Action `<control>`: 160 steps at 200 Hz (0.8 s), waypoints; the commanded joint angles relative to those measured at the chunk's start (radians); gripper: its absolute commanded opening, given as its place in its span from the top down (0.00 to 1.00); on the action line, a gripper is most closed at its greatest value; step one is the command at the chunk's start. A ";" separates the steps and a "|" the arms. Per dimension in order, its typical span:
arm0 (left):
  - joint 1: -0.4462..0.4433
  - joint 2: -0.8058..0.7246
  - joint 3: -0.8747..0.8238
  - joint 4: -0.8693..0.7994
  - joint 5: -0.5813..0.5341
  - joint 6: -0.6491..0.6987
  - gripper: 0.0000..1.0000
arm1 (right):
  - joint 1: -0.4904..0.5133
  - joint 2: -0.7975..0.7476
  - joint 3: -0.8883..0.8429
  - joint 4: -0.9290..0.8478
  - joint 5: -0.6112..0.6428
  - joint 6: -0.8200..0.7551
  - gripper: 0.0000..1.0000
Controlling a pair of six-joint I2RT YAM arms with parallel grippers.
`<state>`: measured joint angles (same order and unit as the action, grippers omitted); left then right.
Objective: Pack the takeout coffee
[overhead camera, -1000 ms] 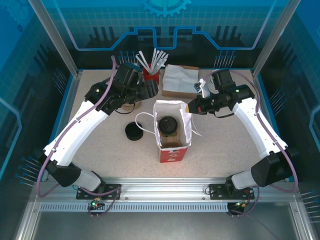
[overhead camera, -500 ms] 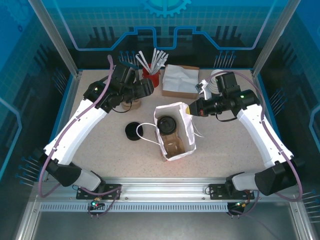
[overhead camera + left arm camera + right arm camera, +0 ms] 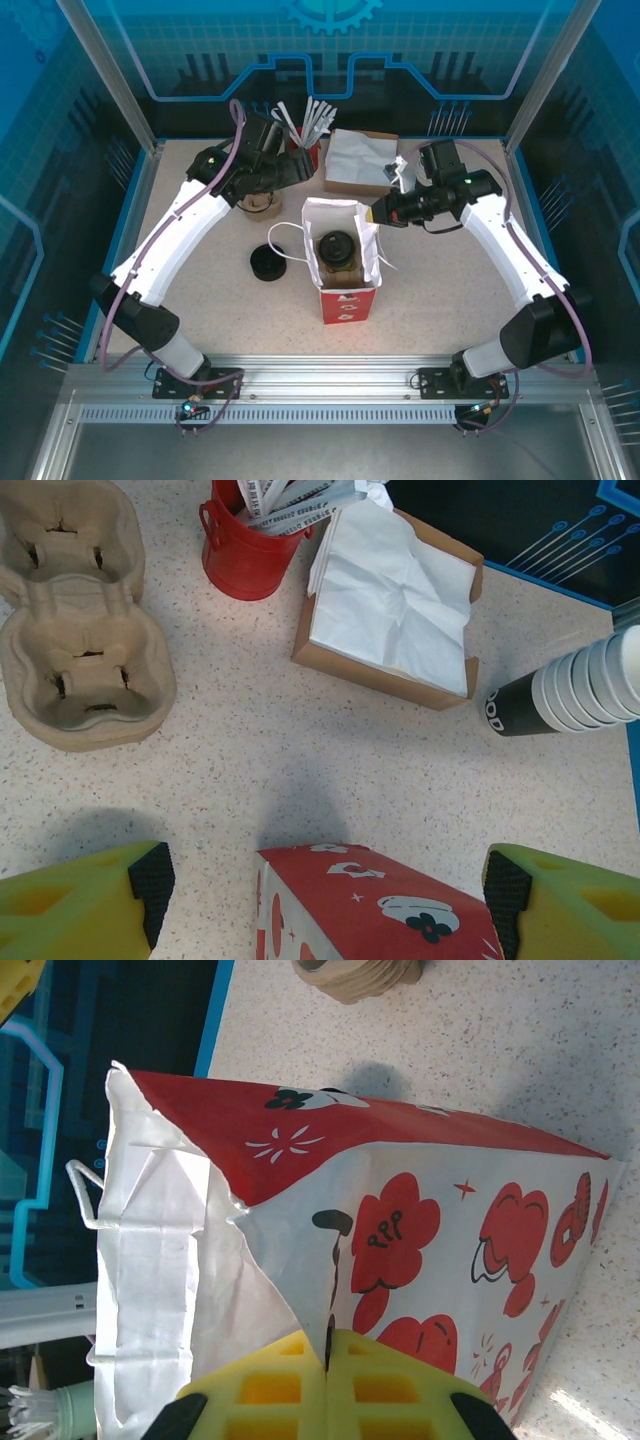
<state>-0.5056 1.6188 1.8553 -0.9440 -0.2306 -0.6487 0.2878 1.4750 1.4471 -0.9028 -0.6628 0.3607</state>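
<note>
- Speckled beige tabletop [image 3: 440,290] inside a cell with blue panel walls and an aluminium frame; two white arms reach in from the near edge.
- A paper bag [image 3: 343,270], white above and red below with a cartoon print, stands upright near the middle of the table with its mouth open.
- The takeout coffee [image 3: 337,247] sits inside the bag. From above, its round black lid shows, with brown bag floor on the near side of it.
- The right gripper [image 3: 381,212] meets the bag's upper right rim. In the right wrist view its yellow fingers [image 3: 270,1395] are pressed together, with the bag's paper wall pinched between them.
- The left gripper [image 3: 325,885] hangs above the table behind the bag. Its yellow-green fingers [image 3: 80,900] are spread wide apart and hold nothing; the bag's red top edge lies below the gap between them.
- A low stack of loose black lids [image 3: 265,262] rests on the table just left of the bag, beside its white loop handle.
- Behind the bag stand a red bucket [image 3: 245,545] of paper-wrapped sticks and a cardboard box of white napkins [image 3: 390,605].
- A moulded cardboard cup carrier [image 3: 75,620] lies left of the bucket.
- A stack of paper cups [image 3: 570,690] shows at the right edge of the left wrist view.
</note>
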 commanded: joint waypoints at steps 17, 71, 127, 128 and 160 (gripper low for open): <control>0.058 0.040 0.034 0.019 -0.006 -0.020 0.17 | 0.001 0.049 0.065 0.024 -0.022 0.067 0.99; 0.126 0.119 0.066 0.124 -0.007 0.006 0.18 | -0.007 0.075 0.088 0.062 0.001 0.117 0.84; 0.162 0.235 0.148 0.256 -0.022 0.128 0.18 | -0.085 0.076 0.175 0.020 0.027 0.103 0.70; 0.163 0.238 0.150 0.258 -0.022 0.131 0.18 | -0.087 0.076 0.177 0.020 0.029 0.103 0.70; 0.201 0.332 0.238 0.303 0.012 0.185 0.20 | -0.146 0.055 0.271 0.000 0.075 0.117 0.68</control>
<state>-0.3408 1.8900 2.0132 -0.7162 -0.2314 -0.5465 0.1799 1.5475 1.6409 -0.8818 -0.6224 0.4709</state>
